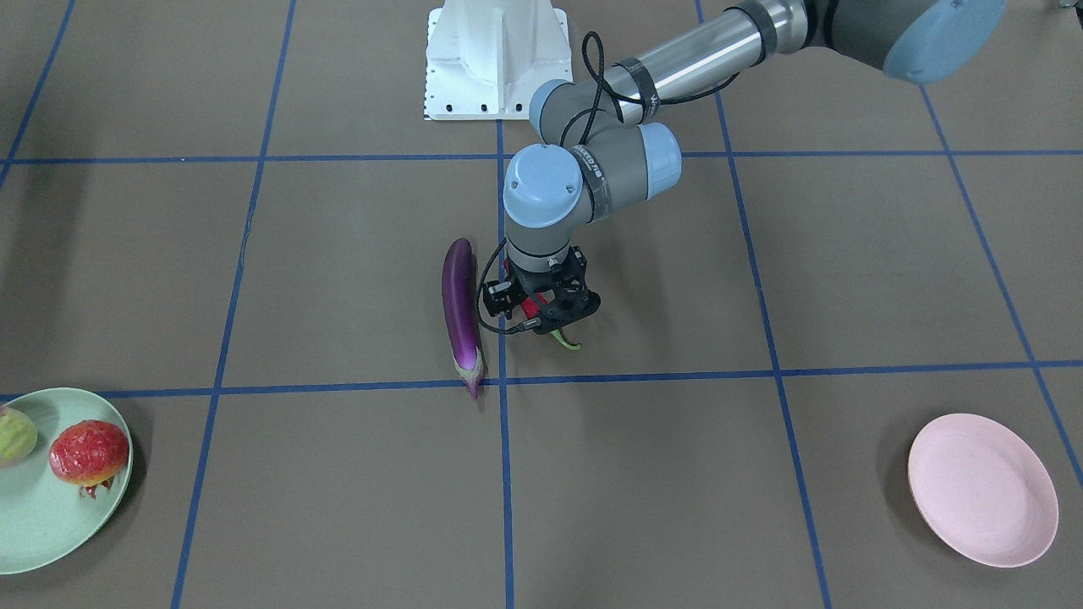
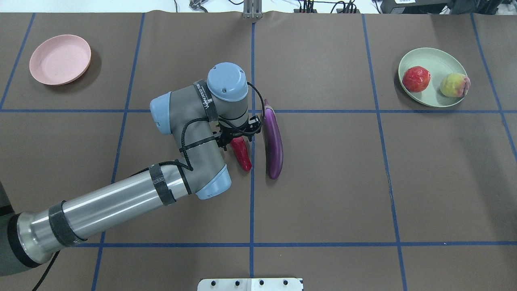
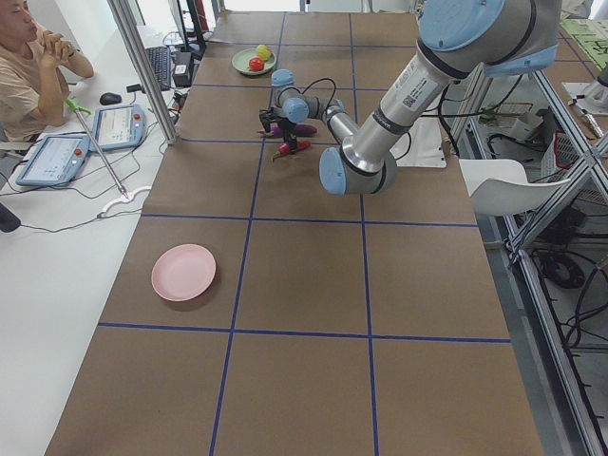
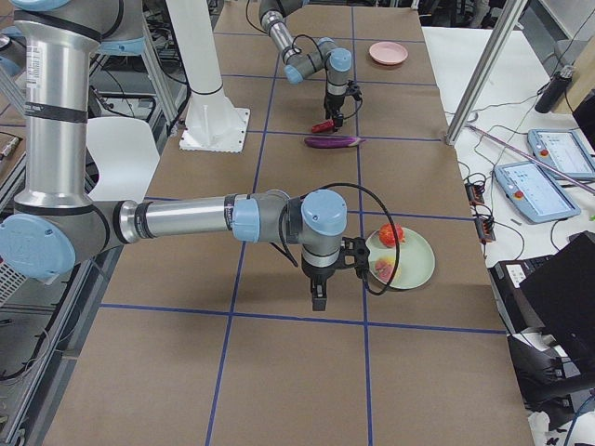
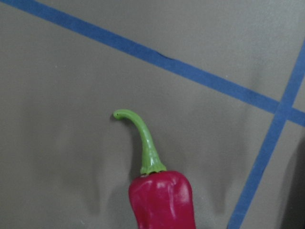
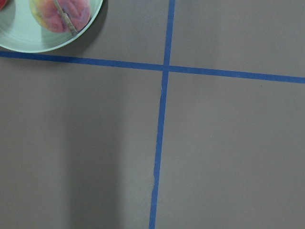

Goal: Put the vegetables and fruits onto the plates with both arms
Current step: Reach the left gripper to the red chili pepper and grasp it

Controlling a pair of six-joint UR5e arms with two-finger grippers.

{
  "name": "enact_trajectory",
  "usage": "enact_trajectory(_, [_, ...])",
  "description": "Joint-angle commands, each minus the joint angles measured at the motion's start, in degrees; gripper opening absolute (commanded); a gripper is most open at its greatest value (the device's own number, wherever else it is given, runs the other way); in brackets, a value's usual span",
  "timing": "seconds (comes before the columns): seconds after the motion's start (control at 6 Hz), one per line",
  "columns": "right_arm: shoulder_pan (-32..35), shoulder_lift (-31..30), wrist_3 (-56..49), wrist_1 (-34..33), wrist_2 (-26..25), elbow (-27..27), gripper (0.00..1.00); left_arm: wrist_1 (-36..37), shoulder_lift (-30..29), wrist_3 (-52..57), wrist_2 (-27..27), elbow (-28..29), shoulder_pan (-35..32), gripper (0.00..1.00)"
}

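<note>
Left black two-finger claw (image 1: 554, 315) points straight down over the wrinkled red chili pepper (image 2: 241, 153), jaws still wide open and just starting to close, the body still lying on the table. Just beside the claw lies the long glossy purple eggplant (image 1: 461, 313), close enough to be brushed on lift-off. Well apart sits the round pale pink plate (image 1: 981, 489), nothing on it; nothing seems to block that route. Farthest off, the mint green plate (image 1: 51, 516) holds a bumpy red-orange fruit (image 1: 88, 452) and a yellow-green peach (image 1: 15, 435). The right claw (image 4: 318, 299) hovers near them, empty; I cannot tell how far its jaws are open.
</note>
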Motion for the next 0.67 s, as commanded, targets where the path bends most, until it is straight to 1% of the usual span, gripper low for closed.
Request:
enact_trajectory(0.0, [0.0,0.05,-0.01,0.09,0.0,0.03,1.0,0.73,-0.28,0.3,-0.1,-0.08,-0.09,0.0])
enact_trajectory(0.17, [0.0,0.05,-0.01,0.09,0.0,0.03,1.0,5.96,-0.89,3.6,0.16,-1.3,-1.31,0.0])
enact_trajectory(0.33, [0.0,0.06,0.08,0.09,0.0,0.03,1.0,10.28,-1.07,10.42,0.16,-4.36,-3.41,0.0])
enact_trajectory(0.5, [0.0,0.06,0.08,0.09,0.0,-0.06,1.0,9.97,-0.64,16.93,0.42,-4.91,-8.04,0.0])
